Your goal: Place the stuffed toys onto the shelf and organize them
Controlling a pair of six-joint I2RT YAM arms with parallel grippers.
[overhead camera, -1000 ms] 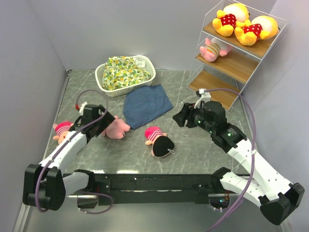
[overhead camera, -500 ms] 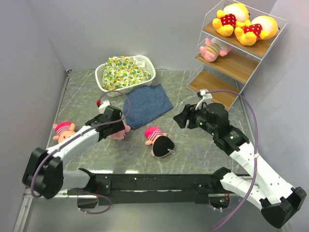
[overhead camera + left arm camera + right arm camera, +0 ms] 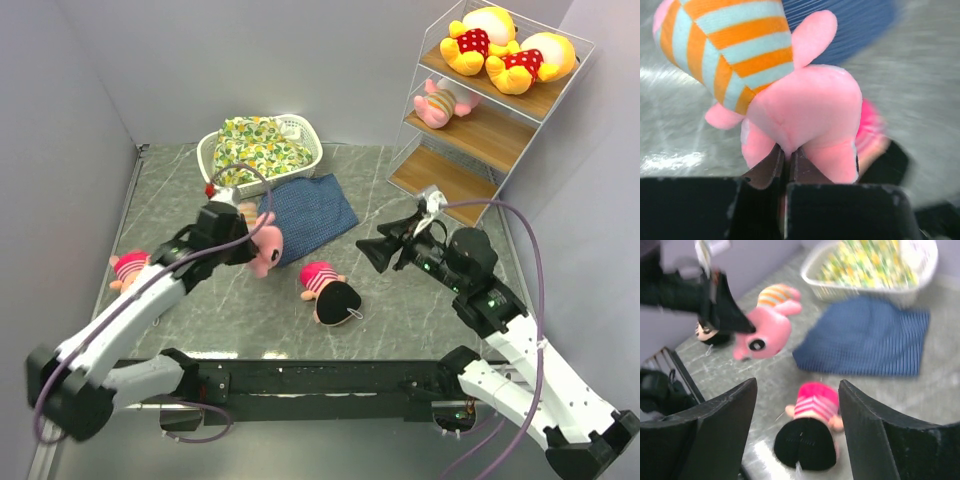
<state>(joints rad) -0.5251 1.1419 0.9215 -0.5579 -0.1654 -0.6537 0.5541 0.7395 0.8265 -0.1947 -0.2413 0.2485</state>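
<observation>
Softness is probably helping: the left end effector (image 3: 787, 156) is pinching shut on the light pink plush piglet in orange-striped top (image 3: 805, 100) by its squashy head, dangling it above the grey marbled desk (image 3: 400, 320); the right end effector (image 3: 797, 385) is gaping open.

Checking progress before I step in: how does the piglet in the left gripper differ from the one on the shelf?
The held piglet is pinched by the shut left gripper; the shelf piglet lies free. The held piglet hangs by the blue cloth; the shelf piglet rests on the middle board of the shelf. Both are pink with striped tops.
</observation>
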